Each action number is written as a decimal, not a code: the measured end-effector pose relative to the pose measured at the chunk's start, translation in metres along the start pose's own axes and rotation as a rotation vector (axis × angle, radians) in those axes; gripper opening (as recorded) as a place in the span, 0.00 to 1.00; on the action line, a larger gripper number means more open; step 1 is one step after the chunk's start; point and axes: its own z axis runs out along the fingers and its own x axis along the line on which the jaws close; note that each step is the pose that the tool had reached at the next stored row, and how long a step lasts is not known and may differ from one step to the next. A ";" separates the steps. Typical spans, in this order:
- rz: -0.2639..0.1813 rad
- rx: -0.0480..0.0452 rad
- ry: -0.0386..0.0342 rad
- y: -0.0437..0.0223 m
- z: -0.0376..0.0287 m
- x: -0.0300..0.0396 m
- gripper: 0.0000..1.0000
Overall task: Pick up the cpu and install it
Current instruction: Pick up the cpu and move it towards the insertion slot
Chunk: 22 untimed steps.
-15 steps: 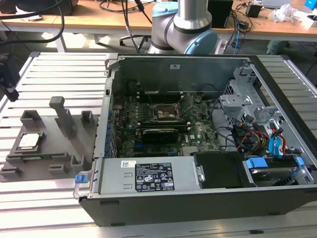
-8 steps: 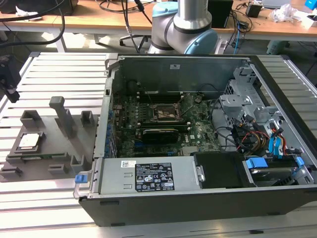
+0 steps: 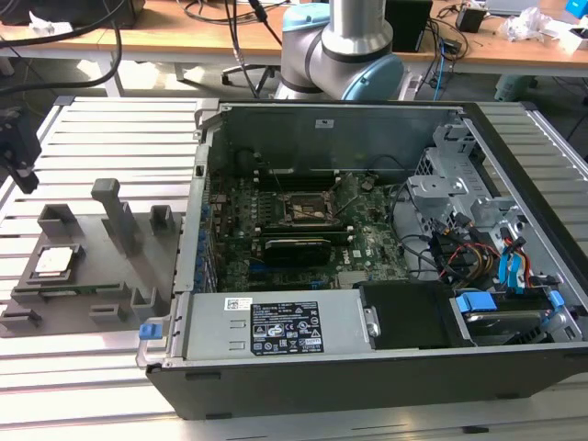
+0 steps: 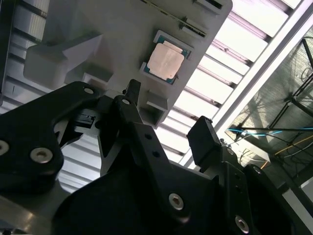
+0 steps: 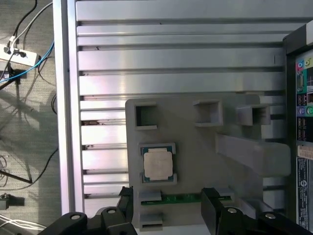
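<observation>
The black gripper [image 5: 166,196] is hanging above a flat grey plastic tray [image 5: 195,147], its two fingers spread wide and holding nothing. The cpu [image 5: 157,164], a small shiny square, is lying on that tray, beside the open computer case [image 3: 322,129].

Exterior view: grey-&-blue robot arm [image 3: 344,46] cropped by top edge; square metal-framed socket [image 3: 308,209] on mobo too small to tell if latched. First wrist view: black pincer [image 5: 167,195] body cropped by edge, fingers [image 5: 210,210] hide end of thin green strip [image 5: 181,198]; black pc case [image 5: 305,127] cropped too.
</observation>
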 end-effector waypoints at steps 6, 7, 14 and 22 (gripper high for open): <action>0.000 -0.0003 0.0000 0.0000 0.0030 0.0001 0.66; 0.000 -0.0002 0.0000 0.0001 0.0034 0.0001 0.66; 0.000 -0.0003 0.0000 0.0001 0.0069 0.0002 0.66; 0.000 -0.0005 0.0001 0.0002 0.0117 0.0003 0.66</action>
